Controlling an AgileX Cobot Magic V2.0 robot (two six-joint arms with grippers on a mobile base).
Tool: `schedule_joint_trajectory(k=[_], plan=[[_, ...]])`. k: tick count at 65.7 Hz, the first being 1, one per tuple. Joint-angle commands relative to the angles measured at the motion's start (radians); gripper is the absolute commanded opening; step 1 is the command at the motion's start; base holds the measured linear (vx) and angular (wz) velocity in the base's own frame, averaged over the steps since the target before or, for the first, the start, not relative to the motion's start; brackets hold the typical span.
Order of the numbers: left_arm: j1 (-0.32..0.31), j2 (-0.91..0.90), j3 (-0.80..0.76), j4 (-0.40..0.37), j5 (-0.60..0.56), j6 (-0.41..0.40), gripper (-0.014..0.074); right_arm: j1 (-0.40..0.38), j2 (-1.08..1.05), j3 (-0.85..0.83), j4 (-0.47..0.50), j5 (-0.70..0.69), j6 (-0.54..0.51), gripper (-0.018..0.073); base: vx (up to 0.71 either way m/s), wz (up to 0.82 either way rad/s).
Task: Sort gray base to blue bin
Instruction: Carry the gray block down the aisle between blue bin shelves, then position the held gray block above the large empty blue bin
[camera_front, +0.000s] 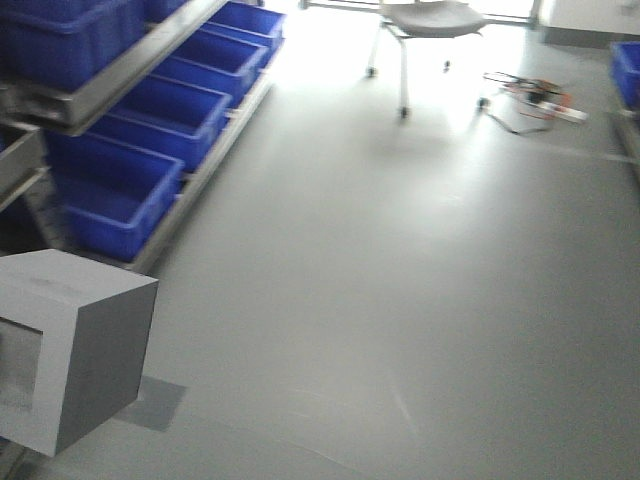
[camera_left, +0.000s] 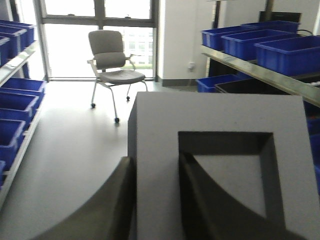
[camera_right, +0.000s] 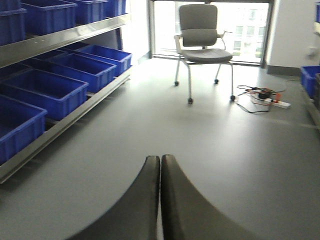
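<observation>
Gray base (camera_left: 215, 112): matte gry. Bins (camera_front: 110, 228): brt blue.

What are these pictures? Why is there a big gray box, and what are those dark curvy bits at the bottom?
This is a rolling robot with two arms, and each picture comes from one of its cameras. The first camera looks forward from the body. It sees the floor, shelves of blue bins, and the gray base at the bottom left. The second camera sits on the left wrist. The dark curvy bits are the fingers of the left pincer. They squeeze one wall of the gray base, one finger outside and one inside its square hollow. The third camera sits on the right wrist. The right pincer is closed and holds nothing. Far off stands a chair, with cables on the floor.
</observation>
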Motion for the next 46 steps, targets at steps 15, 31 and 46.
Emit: schedule_joint_trajectory(k=[15, 31, 46], plan=[[-0.006, 0.009, -0.029, -0.008, -0.106, -0.006, -0.0006, -0.005, -0.012, 0.014, -0.006, -0.074, -0.005, -0.0009, 0.28, 0.84], [-0.006, 0.009, -0.029, -0.008, -0.106, -0.006, -0.0006, -0.005, -0.012, 0.014, -0.006, -0.074, -0.005, -0.0009, 0.26, 0.83], [-0.006, 0.009, -0.029, -0.008, -0.106, -0.006, -0.0006, -0.005, -0.012, 0.014, -0.006, -0.074, -0.005, -0.0009, 0.23, 0.77]])
